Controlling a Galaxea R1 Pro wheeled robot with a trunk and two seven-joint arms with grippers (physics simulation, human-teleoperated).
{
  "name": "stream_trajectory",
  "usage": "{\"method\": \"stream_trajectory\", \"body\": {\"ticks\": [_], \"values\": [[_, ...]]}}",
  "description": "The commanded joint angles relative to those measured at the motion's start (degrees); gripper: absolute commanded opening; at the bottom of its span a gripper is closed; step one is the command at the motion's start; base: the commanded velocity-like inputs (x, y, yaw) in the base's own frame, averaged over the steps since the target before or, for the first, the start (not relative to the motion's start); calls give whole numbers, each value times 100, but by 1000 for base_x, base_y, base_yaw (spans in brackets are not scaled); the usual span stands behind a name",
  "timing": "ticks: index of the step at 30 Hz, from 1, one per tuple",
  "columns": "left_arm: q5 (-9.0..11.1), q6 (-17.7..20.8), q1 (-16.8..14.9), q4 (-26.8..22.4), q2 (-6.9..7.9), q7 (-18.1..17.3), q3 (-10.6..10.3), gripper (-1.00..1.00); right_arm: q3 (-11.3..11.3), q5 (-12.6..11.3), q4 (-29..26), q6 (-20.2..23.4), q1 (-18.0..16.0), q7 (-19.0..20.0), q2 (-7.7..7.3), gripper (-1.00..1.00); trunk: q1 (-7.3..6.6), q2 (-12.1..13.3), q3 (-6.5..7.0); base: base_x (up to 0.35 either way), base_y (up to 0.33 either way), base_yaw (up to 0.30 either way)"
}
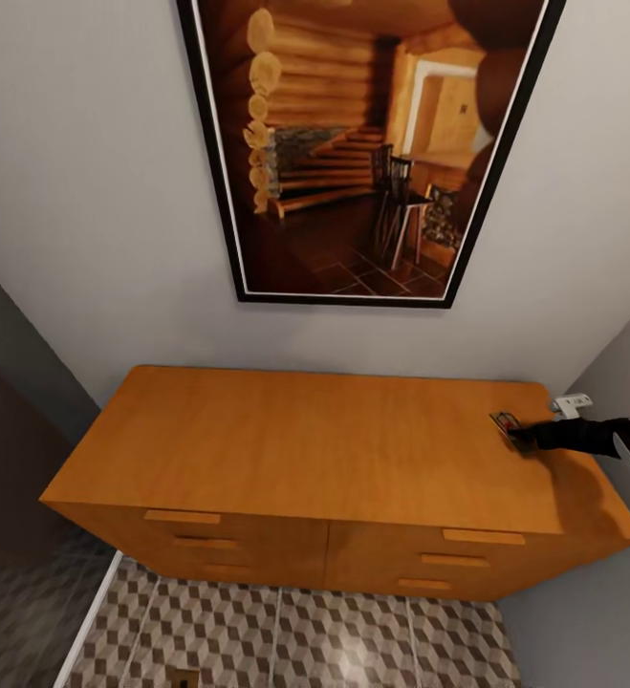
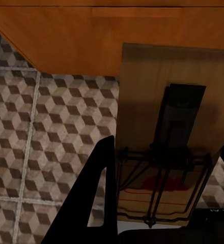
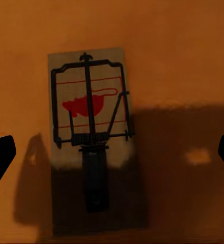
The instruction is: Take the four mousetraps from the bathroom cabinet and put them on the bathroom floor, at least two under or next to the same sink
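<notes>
You are bringing the right gripper, jaws spread wide and empty, over a mousetrap lying flat at the cabinet's right edge. Center it before closing. The left gripper is clamping another mousetrap above the bathroom floor.

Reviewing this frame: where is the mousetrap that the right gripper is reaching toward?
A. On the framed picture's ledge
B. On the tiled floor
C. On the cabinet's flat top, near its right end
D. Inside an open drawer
C: in the head view the mousetrap lies flat on the cabinet top near its right end, with the right gripper at it; its fingers sit spread either side.
</notes>
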Motion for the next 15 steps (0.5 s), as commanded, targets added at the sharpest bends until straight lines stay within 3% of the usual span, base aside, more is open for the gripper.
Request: {"method": "stream_trajectory", "body": {"ticks": [1,7,15], "values": [[-20,-23,-6,19,-7,47,-38,-100,26,-30,45,29,-5,-1,-6,100,3,-11,-17,0,0,0],[-20,-22,-6,19,-8,47,-38,-100,26,-11,304,-317,-5,-1,-1,100,3,-11,-55,0,0,0],[-20,-21,-6,19,-7,47,-38,-100,26,-6,344,-407,-5,-1,0,100,3,-11,-105,0,0,0]]}}
